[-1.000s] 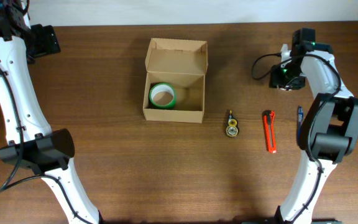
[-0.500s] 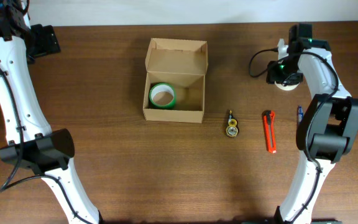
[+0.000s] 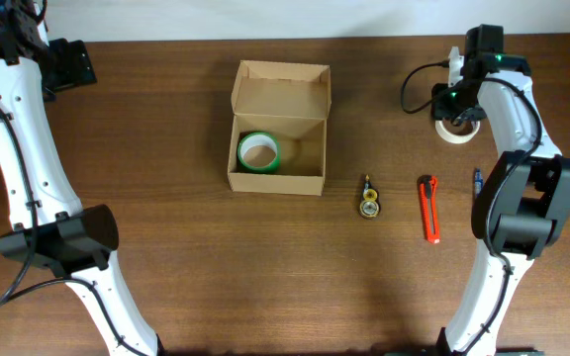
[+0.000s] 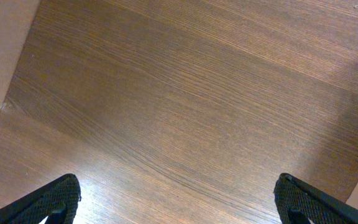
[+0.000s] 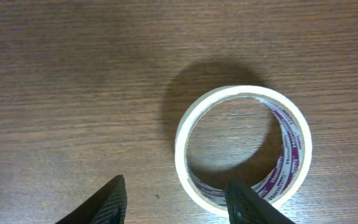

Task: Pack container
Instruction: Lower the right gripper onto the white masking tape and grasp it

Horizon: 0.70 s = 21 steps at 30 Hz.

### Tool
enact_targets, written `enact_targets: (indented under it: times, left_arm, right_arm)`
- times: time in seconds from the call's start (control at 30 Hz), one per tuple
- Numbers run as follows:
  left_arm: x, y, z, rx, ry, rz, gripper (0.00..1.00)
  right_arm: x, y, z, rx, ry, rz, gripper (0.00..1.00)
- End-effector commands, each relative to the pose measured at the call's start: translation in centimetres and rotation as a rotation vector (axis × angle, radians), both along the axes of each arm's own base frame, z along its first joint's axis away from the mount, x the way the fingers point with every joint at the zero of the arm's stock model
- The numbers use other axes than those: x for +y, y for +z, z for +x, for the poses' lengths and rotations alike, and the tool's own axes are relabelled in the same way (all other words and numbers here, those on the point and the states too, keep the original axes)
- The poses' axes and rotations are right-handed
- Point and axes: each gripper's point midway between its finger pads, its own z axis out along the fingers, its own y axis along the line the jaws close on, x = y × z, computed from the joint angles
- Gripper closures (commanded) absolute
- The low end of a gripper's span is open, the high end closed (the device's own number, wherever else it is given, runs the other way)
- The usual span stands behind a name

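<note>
The container [image 3: 275,184] sits open on the tabletop [image 3: 166,247], lid flap tipped back so things drop straight in, a green tape roll [image 3: 242,153] inside. Far to its right, the right gripper [image 5: 179,202] hangs half open over a white tape roll [image 5: 183,149], fingers astride its wall as if to pinch it, holding nothing. The left gripper [image 4: 179,205] gapes wide over bare wood.

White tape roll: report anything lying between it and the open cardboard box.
Nothing visible does. Bare table runs from the white tape roll to the cardboard box, lid open; the orange cutter lies off that line.
</note>
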Motion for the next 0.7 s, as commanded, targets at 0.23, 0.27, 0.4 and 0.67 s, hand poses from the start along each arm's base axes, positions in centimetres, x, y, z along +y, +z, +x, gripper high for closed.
enact_targets:
  times: [0.23,0.27,0.4,0.67]
  left_arm:
    - [-0.1,0.8,-0.3,-0.014,-0.017,0.001,0.0]
    - [-0.1,0.8,-0.3,-0.014,-0.017,0.001,0.0]
    - [-0.1,0.8,-0.3,-0.014,-0.017,0.001,0.0]
    - [-0.1,0.8,-0.3,-0.014,-0.017,0.001,0.0]
  right_arm:
    - [-1.3,0.0,0.4,-0.005,-0.014,-0.06,0.48]
    - [-1.3,-0.2,0.4,0.0,-0.014,-0.058,0.48]
    - [-1.2,-1.3,0.1,0.028,-0.013,-0.053,0.48]
    - [-1.1,-3.7,-0.7,0.091,-0.014,-0.043,0.48]
